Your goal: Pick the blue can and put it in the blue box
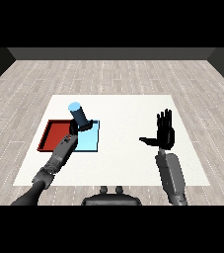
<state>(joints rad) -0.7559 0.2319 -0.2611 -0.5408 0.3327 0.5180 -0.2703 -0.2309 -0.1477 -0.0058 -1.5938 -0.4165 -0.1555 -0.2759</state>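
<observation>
blue can (78,115) in left hand (75,127), tilted, above light blue tray (91,143)

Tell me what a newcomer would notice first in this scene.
First, the blue can, tilted and held up by the left hand over the light blue tray at the table's left. Next, the red tray beside it, further left. Then the right hand, raised open with straight fingers over the white table on the right, holding nothing.
</observation>
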